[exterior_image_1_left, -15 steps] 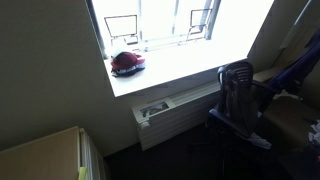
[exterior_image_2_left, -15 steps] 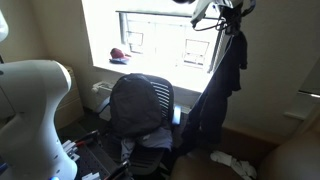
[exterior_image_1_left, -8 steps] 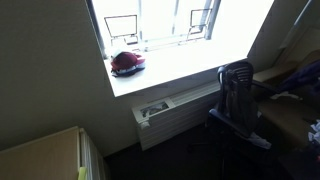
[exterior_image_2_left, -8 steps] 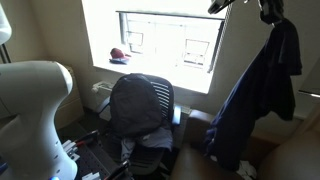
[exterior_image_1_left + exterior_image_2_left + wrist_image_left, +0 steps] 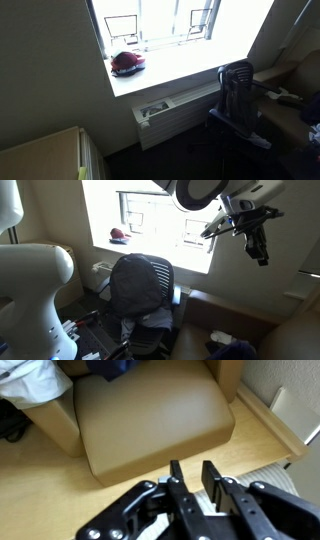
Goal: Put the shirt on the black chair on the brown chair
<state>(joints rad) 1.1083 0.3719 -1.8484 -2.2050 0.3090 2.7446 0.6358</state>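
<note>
Tan upholstery of the brown chair (image 5: 150, 415) fills the wrist view beneath the pincer (image 5: 193, 478), whose jaws stand a narrow gap apart with nothing between them. The shirt (image 5: 110, 366) is probably the dark blue cloth at the seat's far edge, mostly cut off by the frame, with white fabric (image 5: 35, 382) beside it. The black chair (image 5: 140, 285) stands well apart, by the window (image 5: 165, 225). A straight lift clear seems best, avoiding any snag on the cloth; room is open above the seat, tighter toward its raised sides
</note>
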